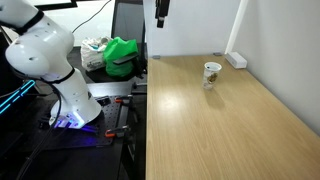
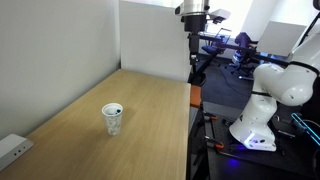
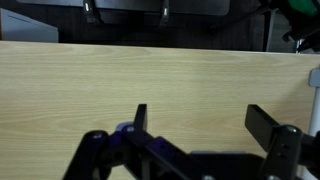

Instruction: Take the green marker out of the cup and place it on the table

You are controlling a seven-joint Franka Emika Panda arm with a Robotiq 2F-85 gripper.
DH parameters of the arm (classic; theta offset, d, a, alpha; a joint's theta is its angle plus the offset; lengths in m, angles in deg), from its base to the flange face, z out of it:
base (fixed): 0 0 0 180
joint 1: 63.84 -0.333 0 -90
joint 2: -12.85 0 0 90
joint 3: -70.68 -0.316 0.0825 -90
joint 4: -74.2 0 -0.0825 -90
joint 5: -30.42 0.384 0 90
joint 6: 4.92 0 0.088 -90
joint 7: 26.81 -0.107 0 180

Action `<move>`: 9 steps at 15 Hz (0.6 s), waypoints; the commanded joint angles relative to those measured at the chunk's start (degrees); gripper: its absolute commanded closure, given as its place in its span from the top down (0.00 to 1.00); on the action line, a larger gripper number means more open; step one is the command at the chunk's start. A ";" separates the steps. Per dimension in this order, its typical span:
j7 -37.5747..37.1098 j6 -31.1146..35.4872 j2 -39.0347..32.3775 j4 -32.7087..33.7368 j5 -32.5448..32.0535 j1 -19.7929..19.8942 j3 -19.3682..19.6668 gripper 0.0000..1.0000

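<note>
A white paper cup (image 1: 212, 72) stands on the wooden table (image 1: 220, 120), toward its far side; it also shows in an exterior view (image 2: 113, 118). A dark tip of something pokes out of the cup; I cannot make out its colour. My gripper (image 1: 160, 14) hangs high above the table's edge, far from the cup, and also shows in an exterior view (image 2: 193, 30). In the wrist view the gripper (image 3: 200, 120) is open and empty over bare wood. The cup is not in the wrist view.
A white power strip (image 1: 236, 60) lies at the table's far corner by the wall, also in an exterior view (image 2: 12, 150). A green bag (image 1: 122, 55) sits on a chair beside the table. The robot base (image 2: 260, 125) stands off the table's edge.
</note>
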 commanded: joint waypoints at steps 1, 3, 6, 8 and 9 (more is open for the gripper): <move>1.99 0.67 -0.59 0.43 -0.74 0.46 -0.83 1.00; 2.38 1.78 -1.13 0.51 -1.69 0.40 -1.32 1.00; 2.42 4.89 -2.28 0.53 -2.72 0.29 -2.18 1.00; 2.78 7.56 -3.38 0.65 -3.64 0.13 -2.62 1.00; 2.51 9.38 -4.09 0.73 -4.10 0.16 -2.85 1.00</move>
